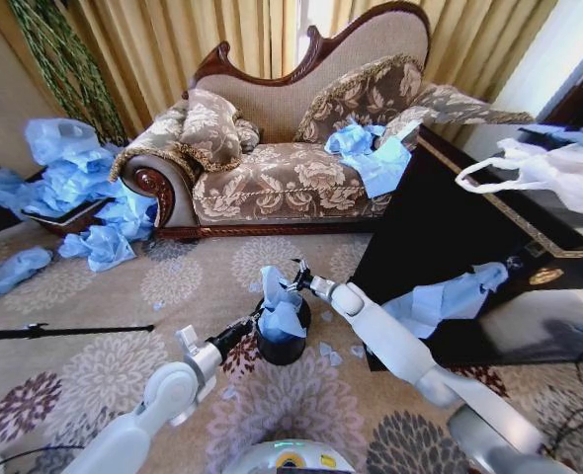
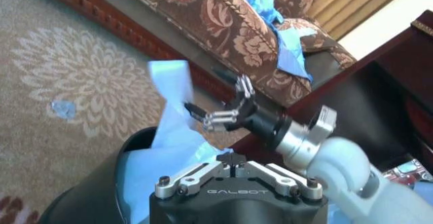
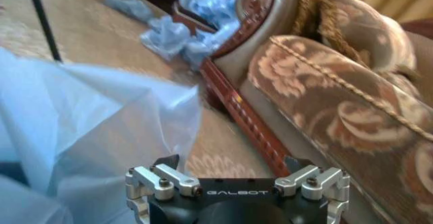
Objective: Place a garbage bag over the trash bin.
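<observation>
On floral carpet (image 1: pixel 173 286), pinched garbage bag (image 1: pixel 277 304) shut in left gripper (image 1: pixel 250 322) above trash bin (image 1: pixel 284 349); right gripper (image 1: pixel 296 276) agape just beyond. Risked bag slumping inside: film bunched, rim uncovered.

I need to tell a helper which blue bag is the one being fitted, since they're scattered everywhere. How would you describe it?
In front of the sofa, on the patterned carpet, stands the trash bin, between the left gripper and the right gripper. The garbage bag rises from its rim. Unlike the other bags, it alone sits in the bin.
</observation>
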